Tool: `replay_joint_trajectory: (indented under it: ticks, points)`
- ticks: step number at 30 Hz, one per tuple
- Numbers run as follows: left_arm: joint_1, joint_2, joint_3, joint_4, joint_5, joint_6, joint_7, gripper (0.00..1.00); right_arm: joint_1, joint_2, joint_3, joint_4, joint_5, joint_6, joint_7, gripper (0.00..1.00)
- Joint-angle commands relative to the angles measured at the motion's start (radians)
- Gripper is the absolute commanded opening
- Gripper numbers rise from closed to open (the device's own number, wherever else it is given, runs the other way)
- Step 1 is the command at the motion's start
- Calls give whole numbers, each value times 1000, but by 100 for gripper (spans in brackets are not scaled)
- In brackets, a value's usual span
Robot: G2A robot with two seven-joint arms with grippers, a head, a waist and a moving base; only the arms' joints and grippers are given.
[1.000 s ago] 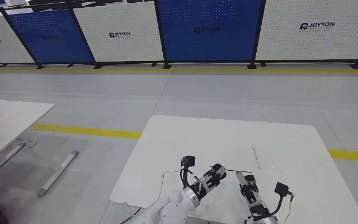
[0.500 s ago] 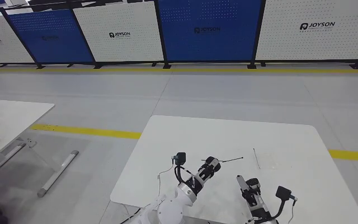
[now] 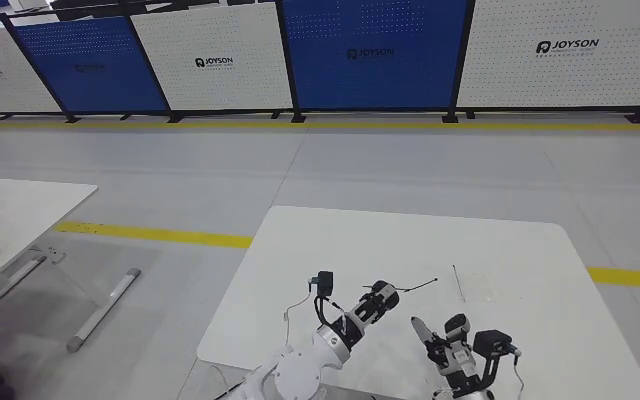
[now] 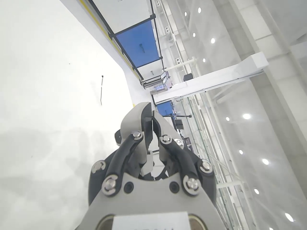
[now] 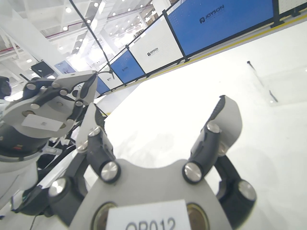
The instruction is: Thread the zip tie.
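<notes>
A black zip tie [image 3: 415, 287] sticks out from my left gripper [image 3: 385, 293], which is shut on its tail end above the white table [image 3: 400, 240]. In the right wrist view the same zip tie [image 5: 88, 26] rises from the left gripper [image 5: 92, 77] with its head end up in the air. My right gripper [image 3: 438, 328] is to the right of the left one, nearer the table's front edge. It stands open [image 5: 158, 111] with nothing between its fingers. In the left wrist view the left gripper [image 4: 151, 117] has its fingertips pressed together.
A second black zip tie [image 3: 458, 283] lies flat on the table beyond the grippers, also seen as a zip tie [image 4: 102, 89] [image 5: 260, 82] from both wrists. A clear plastic sheet [image 5: 285, 82] lies under and beside it. Floor surrounds the table.
The grippers were close together at the zip tie a second ago. The left one has lifted away left with the tie. The right one has opened wider.
</notes>
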Motion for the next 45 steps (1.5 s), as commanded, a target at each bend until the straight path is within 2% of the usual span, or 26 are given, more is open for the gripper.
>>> replay_joint_trajectory:
  ticks: [1,6,11,13,19,22,28,29,30,32,34,36,39,41,45]
  points:
    - [0,0,0,0,1,0,1,0,0,0,0,0,2,-1,1,100]
    - [-2,-1,4,4,-6,0,-2,0,2,0,-2,6,-6,1,11,100]
    - [-13,-6,18,20,-24,10,-5,0,22,0,-35,25,-166,75,10,100]
    - [-15,-6,20,23,-20,14,0,0,23,-1,-42,28,-174,85,0,100]
    - [-15,-6,20,23,-20,14,0,0,24,-1,-42,27,-170,83,1,100]
    - [-19,-7,27,28,-14,16,-2,0,27,-1,-20,28,-69,43,14,100]
    - [-16,-8,37,24,7,17,-8,0,28,3,7,27,-37,26,29,100]
    - [-15,-7,38,24,8,18,-9,0,29,3,5,26,-42,30,32,96]
    - [-14,-7,39,23,10,18,-11,0,30,3,3,25,-48,35,34,78]
    - [-12,-7,43,23,18,21,-15,0,34,2,-8,26,-62,40,41,70]
    - [-10,-7,47,23,24,23,-15,0,38,1,-16,27,-69,44,43,50]
    - [-10,-7,51,25,31,25,-16,0,43,0,-25,29,-75,48,46,47]
    - [-11,-8,56,29,35,27,-16,0,49,-1,-32,31,-70,46,49,49]
    - [-12,-9,59,31,36,27,-16,0,49,-1,-35,30,-64,40,48,46]
    - [-14,-10,67,36,39,29,-16,0,49,0,-34,28,-60,27,52,46]
